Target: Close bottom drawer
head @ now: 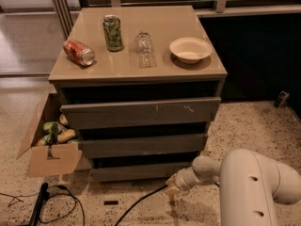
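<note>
The bottom drawer is the narrowest grey-brown front at the foot of the cabinet. It sits pushed in, its front nearly in line under the middle drawer, and its inside is hidden. My gripper is low at the drawer's right front corner, touching or very near the front panel. My white arm reaches in from the lower right.
The cabinet top holds a tipped red can, an upright green can, a clear bottle and a white bowl. An open cardboard box stands at the left. A black cable runs across the floor.
</note>
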{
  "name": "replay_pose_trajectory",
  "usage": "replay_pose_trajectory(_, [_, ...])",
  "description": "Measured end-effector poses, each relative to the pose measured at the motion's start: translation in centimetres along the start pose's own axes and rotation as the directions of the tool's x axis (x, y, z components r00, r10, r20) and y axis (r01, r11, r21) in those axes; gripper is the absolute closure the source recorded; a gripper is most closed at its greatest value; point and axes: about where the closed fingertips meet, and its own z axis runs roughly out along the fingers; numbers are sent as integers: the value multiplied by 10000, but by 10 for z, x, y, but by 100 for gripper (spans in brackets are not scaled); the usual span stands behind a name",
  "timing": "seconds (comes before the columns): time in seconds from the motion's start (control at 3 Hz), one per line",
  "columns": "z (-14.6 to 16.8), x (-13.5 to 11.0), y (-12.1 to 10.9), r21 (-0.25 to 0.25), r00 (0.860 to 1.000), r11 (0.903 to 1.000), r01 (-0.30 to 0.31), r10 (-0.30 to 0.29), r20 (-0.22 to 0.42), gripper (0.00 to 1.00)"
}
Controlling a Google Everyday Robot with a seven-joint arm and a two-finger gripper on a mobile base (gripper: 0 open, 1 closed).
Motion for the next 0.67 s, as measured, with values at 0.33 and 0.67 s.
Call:
replay_pose_trajectory(0.33, [5, 6, -32, 742, 10000, 9972, -39, 32, 92, 84])
replay_pose_trajectory(0.67, [5, 6, -32, 742, 10000, 9972, -38, 31, 92, 72])
